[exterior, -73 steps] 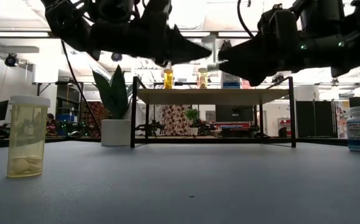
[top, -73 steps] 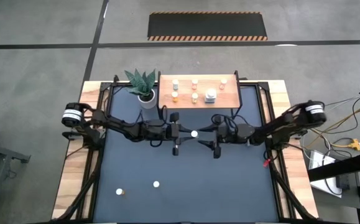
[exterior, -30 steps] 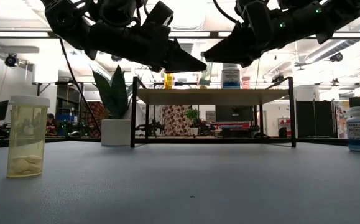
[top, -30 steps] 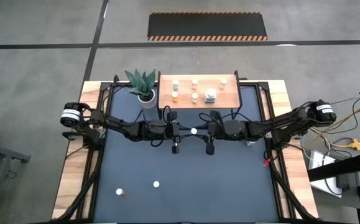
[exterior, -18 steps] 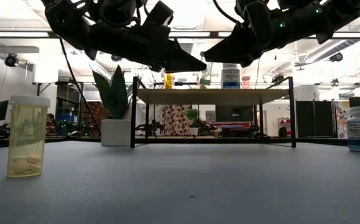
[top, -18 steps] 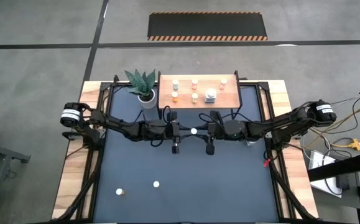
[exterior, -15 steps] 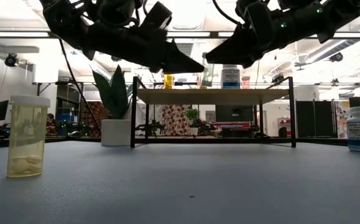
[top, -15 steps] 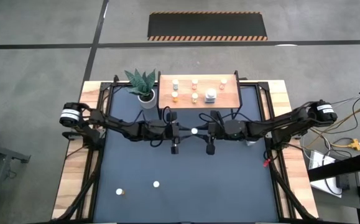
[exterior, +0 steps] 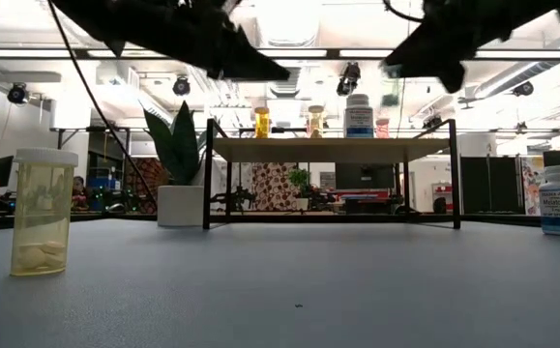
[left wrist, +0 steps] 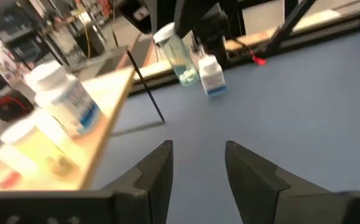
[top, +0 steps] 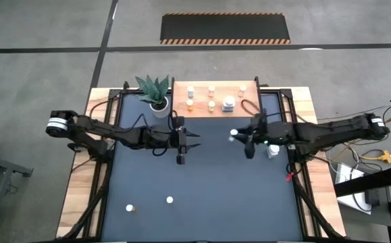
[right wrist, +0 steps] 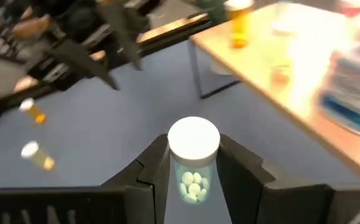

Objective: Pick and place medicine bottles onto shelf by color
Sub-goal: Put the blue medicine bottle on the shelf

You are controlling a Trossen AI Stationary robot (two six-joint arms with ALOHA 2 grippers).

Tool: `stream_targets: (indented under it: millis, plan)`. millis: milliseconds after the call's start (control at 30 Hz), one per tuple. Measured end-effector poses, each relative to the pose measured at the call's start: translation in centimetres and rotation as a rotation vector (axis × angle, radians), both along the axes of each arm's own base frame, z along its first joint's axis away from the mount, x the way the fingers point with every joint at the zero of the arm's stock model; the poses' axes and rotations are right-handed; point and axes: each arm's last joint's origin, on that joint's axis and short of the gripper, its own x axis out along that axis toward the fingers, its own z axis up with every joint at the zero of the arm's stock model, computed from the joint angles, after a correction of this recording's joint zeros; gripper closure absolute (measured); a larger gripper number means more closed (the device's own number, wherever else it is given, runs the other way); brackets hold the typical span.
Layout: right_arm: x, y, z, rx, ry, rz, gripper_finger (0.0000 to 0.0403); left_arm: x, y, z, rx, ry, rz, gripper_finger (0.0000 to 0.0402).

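Two slim black jointed arms, white-capped shoulder joints, looped black cables, matte black tapered fingers (left wrist: 158, 171)

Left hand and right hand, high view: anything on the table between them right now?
No. In the high view only bare blue tabletop shows between the empty left hand and the right hand, which grips a white-capped bottle.

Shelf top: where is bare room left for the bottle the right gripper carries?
The shelf is crowded along its middle, bottles in two rows. Bare board remains at its right end, past the large white bottle, and its left end. The right gripper holds the clear bottle nearby.
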Motion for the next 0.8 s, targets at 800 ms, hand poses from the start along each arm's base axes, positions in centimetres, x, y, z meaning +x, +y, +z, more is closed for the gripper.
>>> stream_targets:
  millis: [800]
  plan:
    - [-1.6, -7.6, -0.7, -0.120, 0.121, -0.531, 0.0296, -4.0, 0.2, 3.2, 0.077, -0.128, 0.006, 0.0273]
